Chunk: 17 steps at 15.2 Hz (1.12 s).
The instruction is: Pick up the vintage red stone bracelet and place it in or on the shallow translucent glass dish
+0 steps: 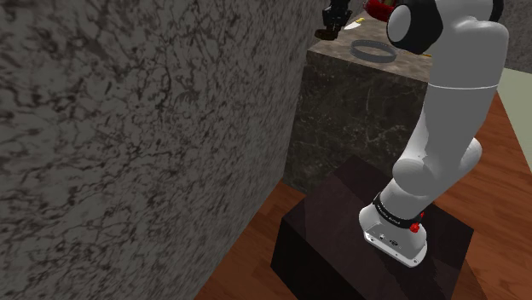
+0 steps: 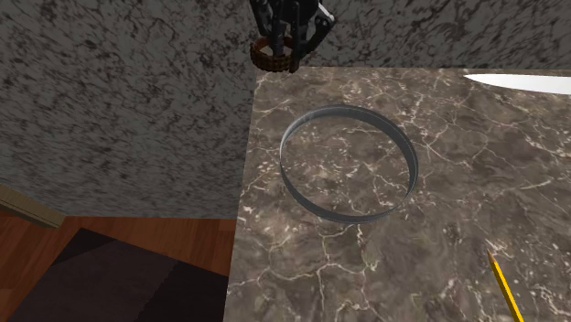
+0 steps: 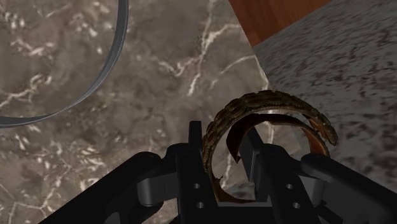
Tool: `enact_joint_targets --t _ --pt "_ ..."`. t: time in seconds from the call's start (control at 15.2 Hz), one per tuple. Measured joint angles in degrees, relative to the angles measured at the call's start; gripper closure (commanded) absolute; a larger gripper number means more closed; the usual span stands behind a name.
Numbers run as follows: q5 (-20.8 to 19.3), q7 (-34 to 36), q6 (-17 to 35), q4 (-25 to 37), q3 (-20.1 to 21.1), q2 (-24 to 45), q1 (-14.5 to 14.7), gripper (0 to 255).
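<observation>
1. The gripper (image 3: 224, 156) has its fingers (image 3: 252, 151) drawn in narrow on the band of the bracelet (image 3: 273, 100), one finger inside the loop and one outside. Pinching the wall this way probably suits a ring too wide to clasp across.
2. The rest of the loop juts out past the fingertips and touches nothing. In the second exterior view it hangs at the top of the frame, left of centre, over the far corner of the marble counter (image 2: 439, 229), where it meets the speckled grey wall (image 2: 119, 110). I judge it lifted for carrying.
3. The bracelet looks brown rather than red. Its outer face is scaly and braided, its inner face smooth and darker. The band's ends seem to overlap, though I cannot be sure.
4. The dish (image 2: 286, 146) sits mid-frame in that view. It is a thin grey rim with the marble showing through its floor, and it is apart from the bracelet. The carry should run from the corner toward it.
5. A white knife blade (image 2: 526, 82) at the upper right and a yellow pencil (image 2: 505, 288) at the lower right lie well apart from the dish, so I expect no obstruction.
</observation>
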Motion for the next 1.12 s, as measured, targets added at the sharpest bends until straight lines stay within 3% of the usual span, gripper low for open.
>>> enact_joint_targets --t 0.4,0.59,1.12 --pt "1.32 0.01 -6.85 10.31 0.03 3.54 -1.72 255" --pt "2.62 0.09 -11.76 18.73 0.22 7.03 -3.50 255" --pt "0.26 -8.42 -9.23 9.45 -2.45 0.59 -7.52 255"
